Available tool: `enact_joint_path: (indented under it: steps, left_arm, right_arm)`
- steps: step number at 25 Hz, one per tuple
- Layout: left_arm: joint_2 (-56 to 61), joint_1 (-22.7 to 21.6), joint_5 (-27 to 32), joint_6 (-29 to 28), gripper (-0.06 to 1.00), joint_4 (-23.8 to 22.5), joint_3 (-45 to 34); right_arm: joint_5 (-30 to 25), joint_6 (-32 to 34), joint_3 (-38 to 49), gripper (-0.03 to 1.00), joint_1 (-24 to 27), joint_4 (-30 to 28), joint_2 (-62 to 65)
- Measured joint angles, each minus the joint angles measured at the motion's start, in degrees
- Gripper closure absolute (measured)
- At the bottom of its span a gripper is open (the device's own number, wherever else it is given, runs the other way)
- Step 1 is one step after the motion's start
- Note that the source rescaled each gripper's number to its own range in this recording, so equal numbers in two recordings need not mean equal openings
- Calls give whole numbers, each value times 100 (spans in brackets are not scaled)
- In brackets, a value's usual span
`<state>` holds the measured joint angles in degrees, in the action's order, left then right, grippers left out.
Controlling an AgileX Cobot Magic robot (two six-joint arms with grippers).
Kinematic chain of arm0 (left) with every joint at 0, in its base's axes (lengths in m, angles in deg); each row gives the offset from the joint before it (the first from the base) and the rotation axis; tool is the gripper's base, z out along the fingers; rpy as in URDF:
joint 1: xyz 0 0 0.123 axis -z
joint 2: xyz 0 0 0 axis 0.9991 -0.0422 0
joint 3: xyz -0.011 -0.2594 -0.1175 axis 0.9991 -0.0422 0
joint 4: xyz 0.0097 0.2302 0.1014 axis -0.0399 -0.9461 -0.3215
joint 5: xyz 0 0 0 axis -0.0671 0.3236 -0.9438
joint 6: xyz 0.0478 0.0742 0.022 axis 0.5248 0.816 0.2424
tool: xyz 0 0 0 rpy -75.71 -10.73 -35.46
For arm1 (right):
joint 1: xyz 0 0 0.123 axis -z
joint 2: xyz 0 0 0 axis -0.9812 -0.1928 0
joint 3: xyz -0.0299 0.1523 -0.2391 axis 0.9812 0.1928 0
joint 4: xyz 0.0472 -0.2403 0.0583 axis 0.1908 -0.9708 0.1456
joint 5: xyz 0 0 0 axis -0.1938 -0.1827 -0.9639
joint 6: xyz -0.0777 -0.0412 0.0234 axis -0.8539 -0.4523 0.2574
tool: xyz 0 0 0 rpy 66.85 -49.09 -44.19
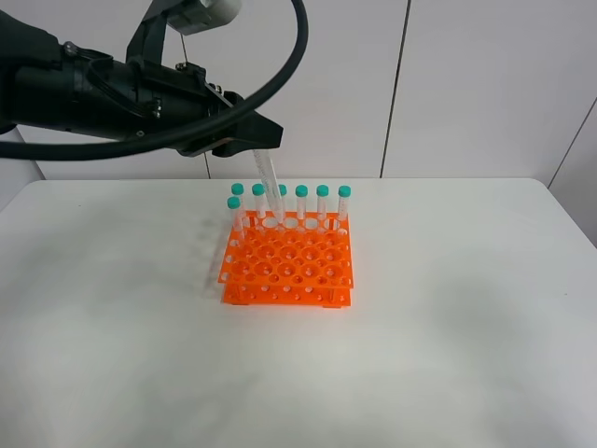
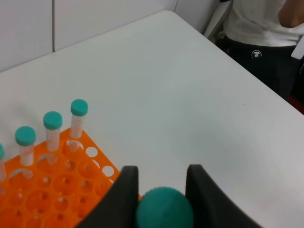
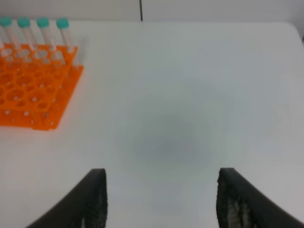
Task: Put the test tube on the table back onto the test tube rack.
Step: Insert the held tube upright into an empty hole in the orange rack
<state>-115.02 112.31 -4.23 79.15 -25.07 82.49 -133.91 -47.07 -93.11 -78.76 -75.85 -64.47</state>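
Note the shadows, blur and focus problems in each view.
Exterior high: even soft light, a faint shadow left of the test tube rack on the table. Left wrist: the teal cap of the test tube and the left gripper around it are soft. Right wrist: a dim grey shadow patch on the table; the right gripper is blurred.

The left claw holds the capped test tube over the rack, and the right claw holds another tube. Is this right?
Not quite: the right claw is open and holds nothing, as the right wrist view shows. The left claw does hold the capped test tube over the rack.
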Motion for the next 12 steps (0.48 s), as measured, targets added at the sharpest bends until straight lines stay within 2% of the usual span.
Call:
enact_joint_path:
  steps: [12]
  left_arm:
    - [0, 0, 7, 0, 94, -26, 0]
  right_arm:
    - [201, 0, 298, 51, 0, -181, 0]
